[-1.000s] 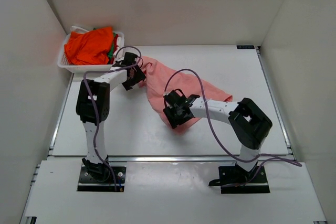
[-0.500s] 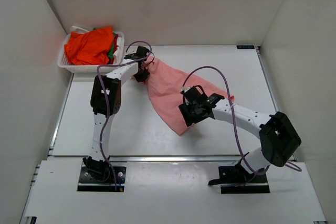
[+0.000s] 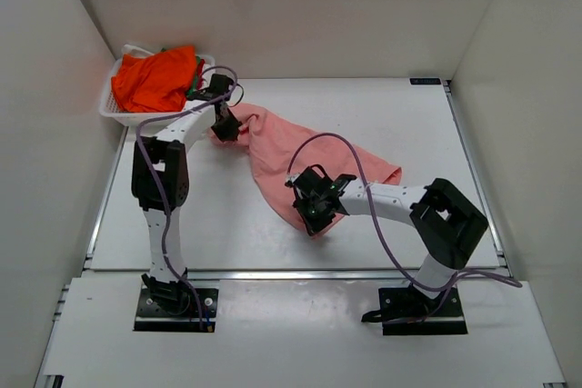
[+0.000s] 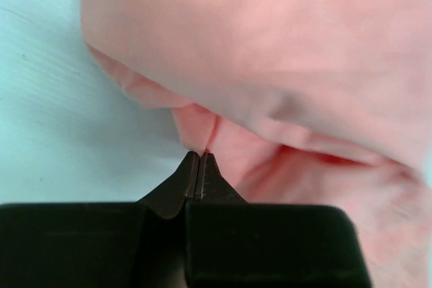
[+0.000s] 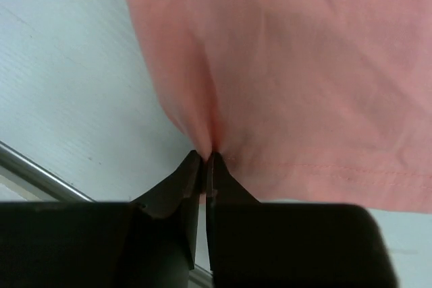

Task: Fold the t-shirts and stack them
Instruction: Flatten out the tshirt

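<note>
A salmon-pink t-shirt (image 3: 286, 147) lies spread and rumpled across the middle of the table. My left gripper (image 3: 224, 124) is shut on its far left edge, near the basket; in the left wrist view the closed tips (image 4: 200, 156) pinch a fold of pink cloth (image 4: 283, 65). My right gripper (image 3: 313, 213) is shut on the shirt's near hem, and the right wrist view shows its tips (image 5: 205, 156) clamping the stitched hem (image 5: 304, 85). A bright orange t-shirt (image 3: 156, 77) with a bit of green cloth (image 3: 193, 88) sits heaped in the basket.
The white slotted plastic basket (image 3: 116, 112) stands at the table's far left corner, just behind my left gripper. White walls enclose the table on three sides. A metal rail (image 3: 300, 274) runs along the near edge of the table.
Both grippers have closed on the pink shirt. The left one rose a little with its edge; the right one came back left to the near hem, and the cloth now bunches between them.
</note>
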Robot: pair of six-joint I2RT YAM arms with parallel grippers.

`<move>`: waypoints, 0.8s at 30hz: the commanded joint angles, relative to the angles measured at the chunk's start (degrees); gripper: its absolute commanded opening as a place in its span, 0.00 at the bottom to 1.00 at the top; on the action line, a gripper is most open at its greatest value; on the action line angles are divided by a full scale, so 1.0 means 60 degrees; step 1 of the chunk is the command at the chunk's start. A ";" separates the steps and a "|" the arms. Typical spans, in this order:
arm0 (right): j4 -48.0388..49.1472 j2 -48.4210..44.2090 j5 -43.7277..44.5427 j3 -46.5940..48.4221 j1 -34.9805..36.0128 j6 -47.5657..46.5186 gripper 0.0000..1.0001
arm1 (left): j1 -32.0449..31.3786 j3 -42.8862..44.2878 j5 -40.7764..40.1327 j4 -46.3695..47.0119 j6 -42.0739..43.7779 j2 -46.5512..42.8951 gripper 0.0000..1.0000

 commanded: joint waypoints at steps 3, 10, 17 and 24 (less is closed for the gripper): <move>-0.1263 -0.0642 0.0063 0.0405 -0.0863 0.0094 0.00 | 0.0232 0.0865 0.1111 -0.0124 0.0191 -0.1666 0.00; -0.2611 -0.1524 -0.1311 0.4648 -0.4274 -0.0564 0.00 | 0.0642 0.3388 0.0878 -0.1400 0.1085 -0.2515 0.00; -0.3389 -0.1802 -0.1828 0.7597 -0.6386 -0.0785 0.00 | 0.1594 0.3769 0.0588 -0.0667 0.1361 -0.4886 0.00; -0.2774 -0.4259 -0.0861 0.6766 -0.6768 -0.0727 0.00 | 0.1391 0.2496 -0.0528 0.0548 0.2314 -0.8137 0.00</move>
